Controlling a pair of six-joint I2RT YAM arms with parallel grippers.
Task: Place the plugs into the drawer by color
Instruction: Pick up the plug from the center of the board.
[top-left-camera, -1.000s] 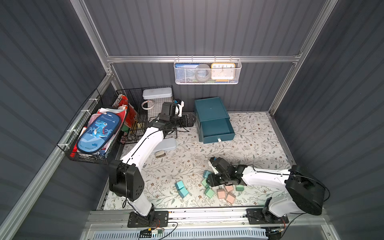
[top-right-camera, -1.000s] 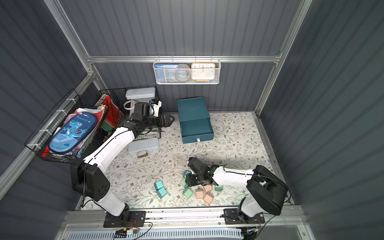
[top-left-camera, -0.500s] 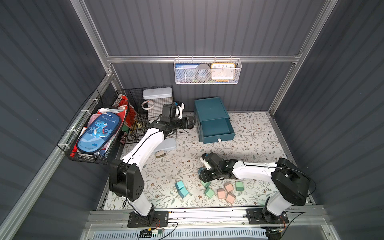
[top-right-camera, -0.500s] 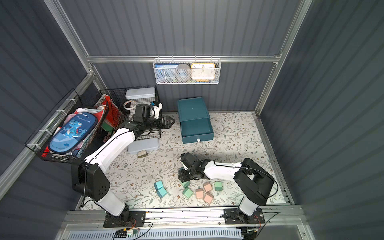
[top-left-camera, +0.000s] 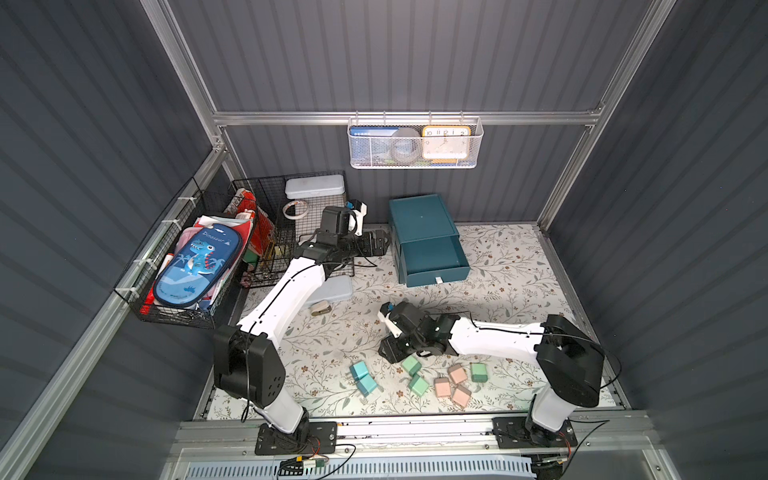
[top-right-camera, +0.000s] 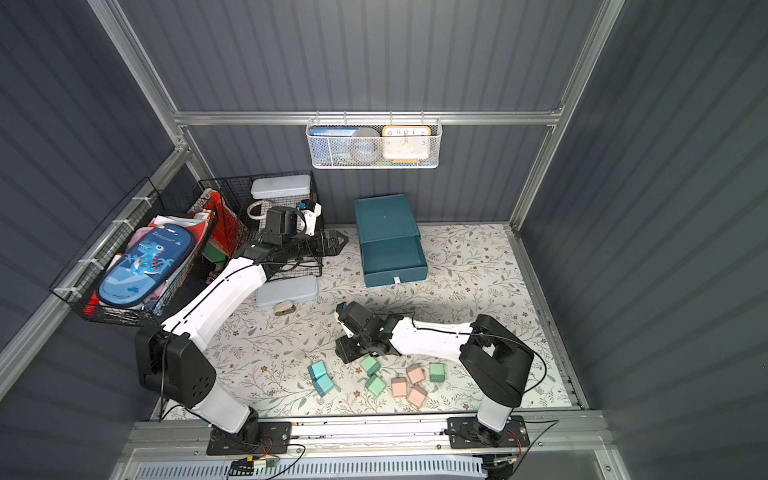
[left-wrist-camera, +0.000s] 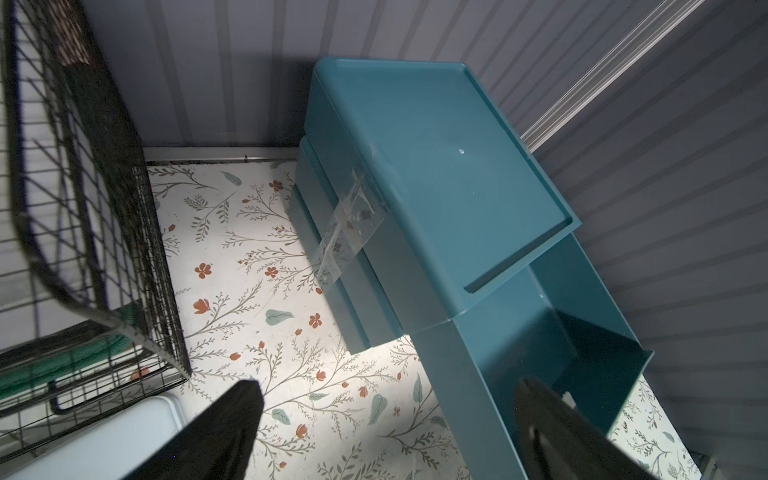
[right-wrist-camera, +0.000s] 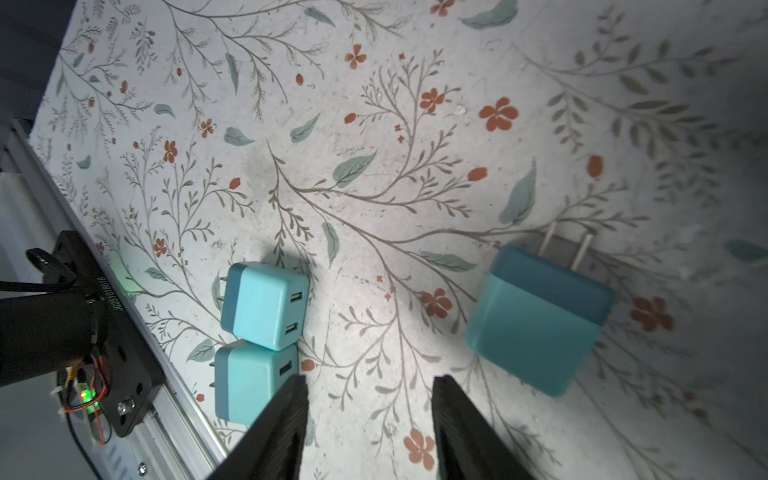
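The dark teal drawer stands at the back with its top drawer pulled out; nothing shows inside. My left gripper hovers open just left of it. Plugs lie near the front edge: two blue, three green, three pink. My right gripper is low over the mat, open and empty. A third blue plug, blurred, lies beside one finger, apart from it.
A black wire rack stands left of the drawer, with a pale blue case and a small beige object on the mat before it. A wall basket holds a dinosaur pencil case. A white mesh basket hangs on the back wall.
My right gripper has swung left, away from the pink and green plugs and toward the blue pair, opening slightly. The left arm has barely moved.
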